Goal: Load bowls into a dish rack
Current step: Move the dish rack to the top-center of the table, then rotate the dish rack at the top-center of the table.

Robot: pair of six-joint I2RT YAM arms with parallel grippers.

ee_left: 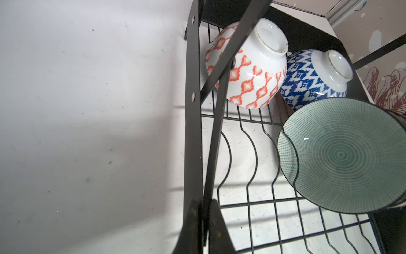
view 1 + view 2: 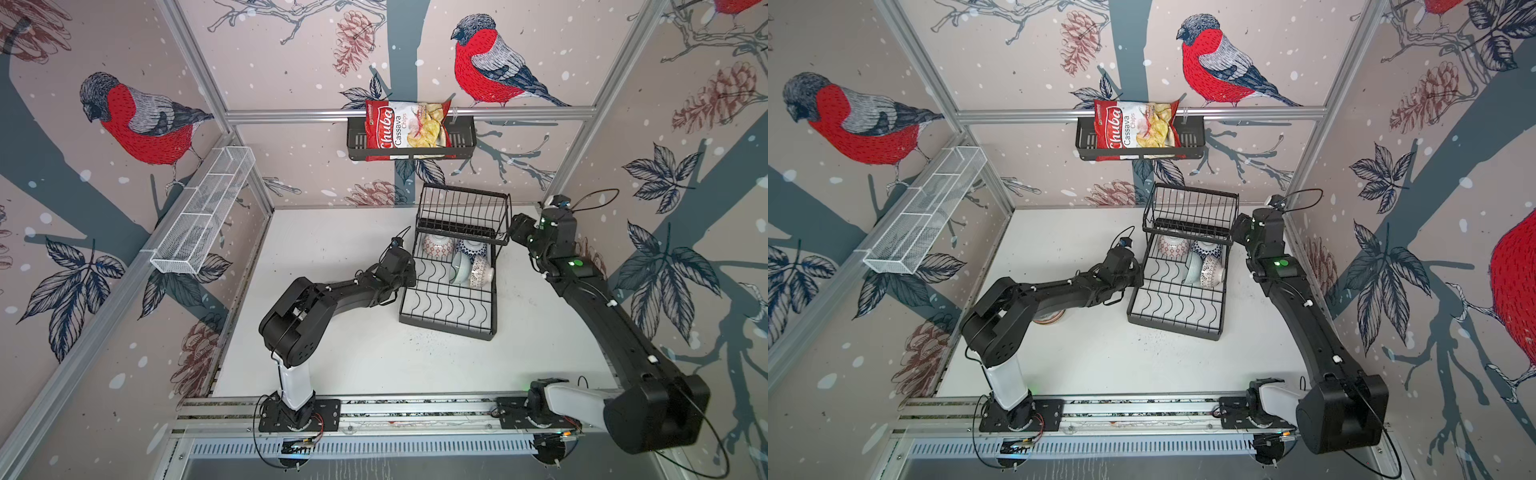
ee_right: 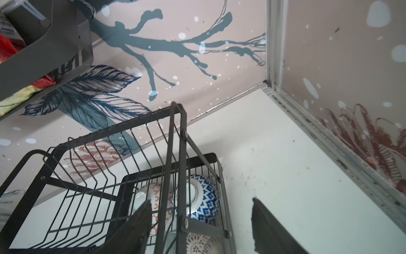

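The black wire dish rack [image 2: 449, 307] [image 2: 1177, 307] stands at the back middle of the white table. In its base, under the raised basket, lie an orange-red bowl [image 2: 438, 245] [image 1: 248, 72], a blue bowl [image 2: 471, 248] [image 3: 206, 198], a teal bowl [image 2: 460, 268] [image 1: 342, 154] on edge and a grey bowl [image 2: 482, 272]. Part of another bowl [image 2: 1050, 318] shows under my left forearm. My left gripper [image 1: 203, 204] [image 2: 409, 272] is shut on a flat bar of the rack's left side. My right gripper [image 3: 201, 201] [image 2: 513, 226] is open, its fingers either side of the rack's right upright post.
A black wall basket [image 2: 461, 143] with a chips bag hangs on the back wall above the rack. A long white mesh tray [image 2: 203, 212] runs along the left wall. The right wall and back corner are close behind my right arm.
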